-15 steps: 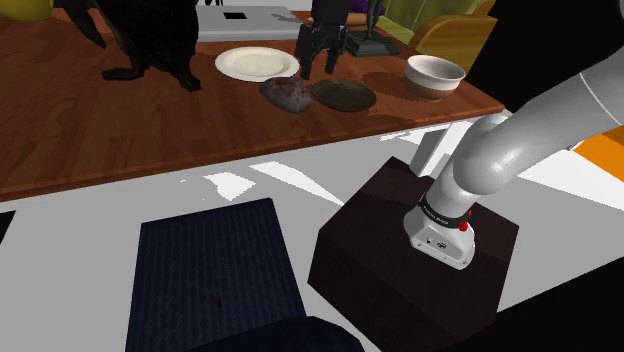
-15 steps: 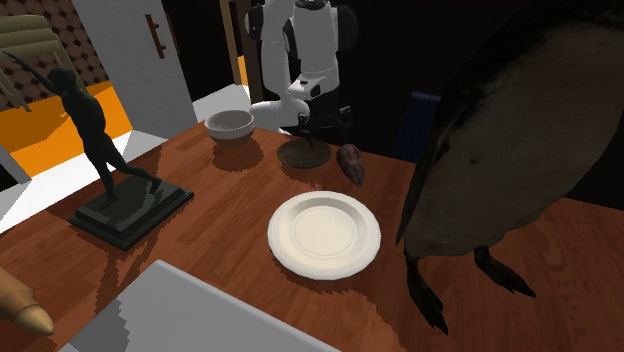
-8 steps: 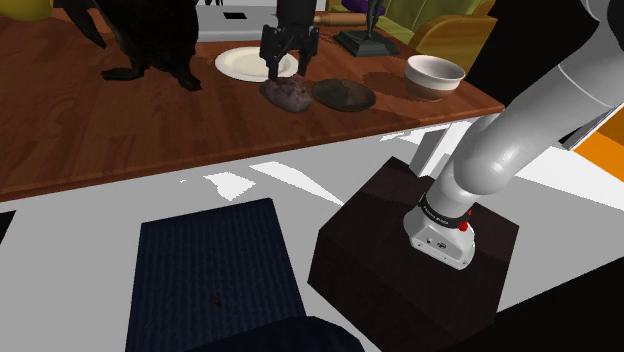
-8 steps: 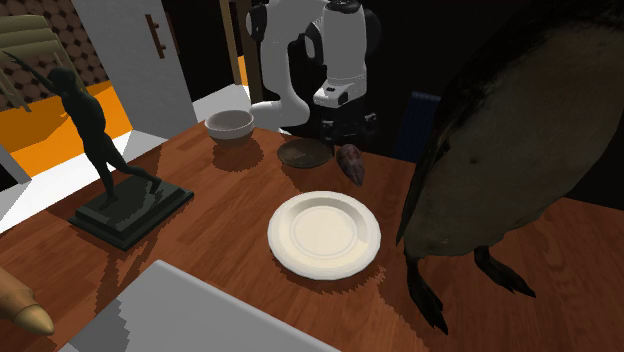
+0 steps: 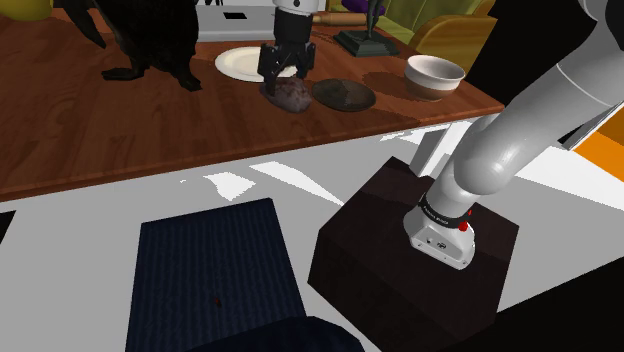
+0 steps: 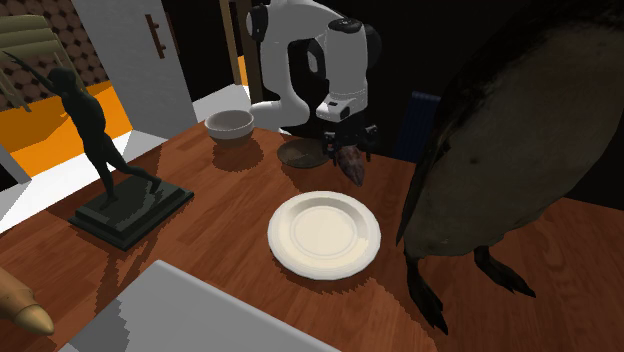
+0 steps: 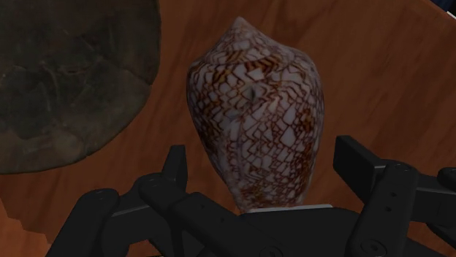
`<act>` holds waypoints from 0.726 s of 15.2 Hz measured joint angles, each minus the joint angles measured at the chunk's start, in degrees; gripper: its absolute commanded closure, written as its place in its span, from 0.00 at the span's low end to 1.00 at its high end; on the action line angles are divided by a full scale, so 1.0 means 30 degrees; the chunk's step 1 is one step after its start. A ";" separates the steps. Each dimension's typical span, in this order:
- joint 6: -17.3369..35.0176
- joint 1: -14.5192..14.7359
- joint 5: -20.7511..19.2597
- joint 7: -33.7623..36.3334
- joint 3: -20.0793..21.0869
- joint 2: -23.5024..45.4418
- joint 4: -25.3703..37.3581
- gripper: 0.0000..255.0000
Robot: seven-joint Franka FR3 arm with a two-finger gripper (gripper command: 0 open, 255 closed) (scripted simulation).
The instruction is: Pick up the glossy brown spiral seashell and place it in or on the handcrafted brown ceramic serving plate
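Fingers spread around the shell, no grip yet

The fingers [image 7: 175, 164] of the gripper [image 7: 263, 150] stand apart on either side of the mottled brown-and-white seashell [image 7: 252, 124], and neither looks to be touching it. The shell lies on the wooden tabletop [image 5: 60, 130], just beside the dark brown plate [image 5: 343, 94]. Risk imo: it's rounded and glossy, so an off-centre squeeze could squirt it out and send it rolling away from the brown plate. Nothing is on that plate. The white plate [image 5: 255, 62], beyond the shell from it, is bare too, and the bowl [image 5: 434, 75] on its other side looks empty.
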 measured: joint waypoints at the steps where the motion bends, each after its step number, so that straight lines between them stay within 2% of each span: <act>1: 0.0031 0.0003 0.0005 -0.0001 0.0003 -0.0008 -0.0037 0.00; 4: 0.0070 0.0006 0.0007 0.0000 0.0009 -0.0004 -0.0068 0.00; 5: 0.0074 0.0006 0.0008 0.0000 0.0010 -0.0006 -0.0073 1.00; 11: 0.0079 0.0002 0.0003 0.0008 0.0005 -0.0017 -0.0058 1.00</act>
